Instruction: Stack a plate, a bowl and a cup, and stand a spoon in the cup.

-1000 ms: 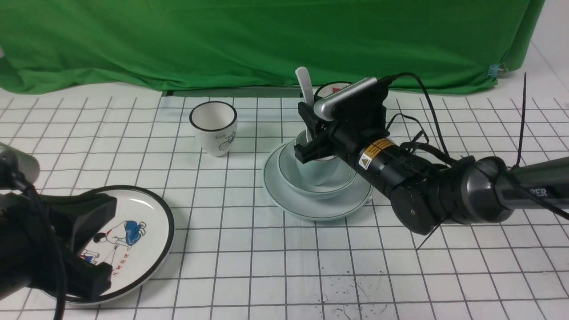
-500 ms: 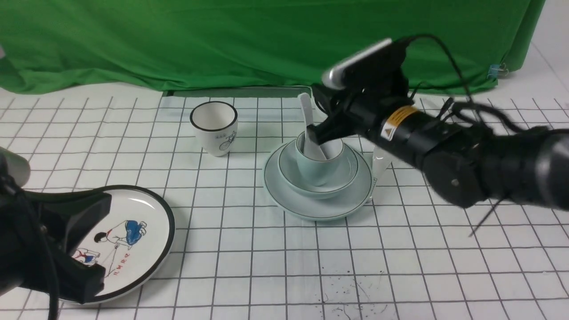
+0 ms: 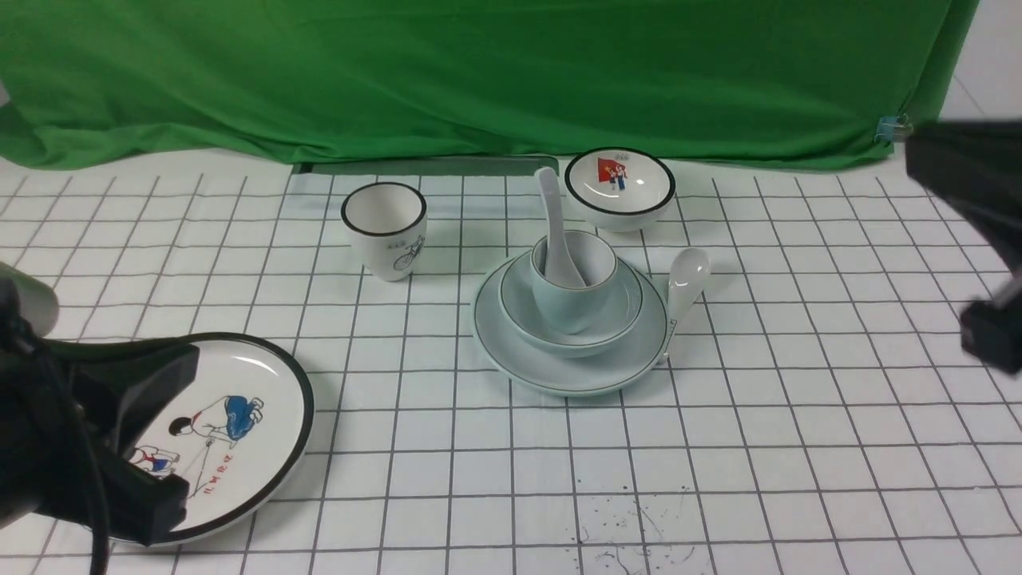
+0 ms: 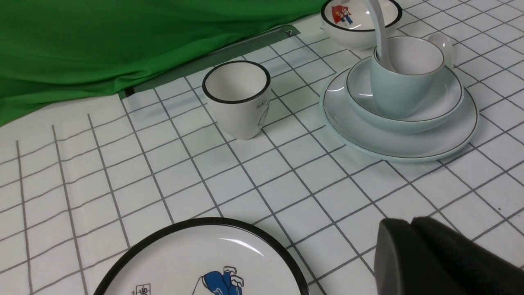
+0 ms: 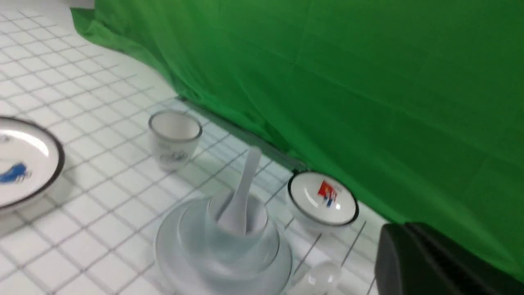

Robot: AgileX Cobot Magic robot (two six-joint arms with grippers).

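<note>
On a white gridded surface [image 3: 798, 447], a little right of the middle and toward the far edge, sits a plain pale blue-green round ceramic plate [image 3: 571, 369]. A plain pale grey-blue ceramic bowl [image 3: 587, 334] rests on it. In the bowl stands a pale blue handleless ceramic cup [image 3: 568, 307]. A glossy white ceramic soup spoon [image 3: 552, 226] stands in the cup, its handle leaning on the rim toward the far edge.

The stack looks finished, so the step in hand is probably clearing away. To do it well, both arms should keep well apart from the leaning handle, since a knock could tip the spoon out.

The left end effector [image 3: 188, 431] hangs over the near left corner with its black fingers closed and holding nothing, above a black-rimmed white plate with cartoon children [image 3: 255, 375]. The right end effector [image 3: 990, 263] is a blurred dark shape cut off at the right edge. I cannot tell whether it is spread or closed.
</note>
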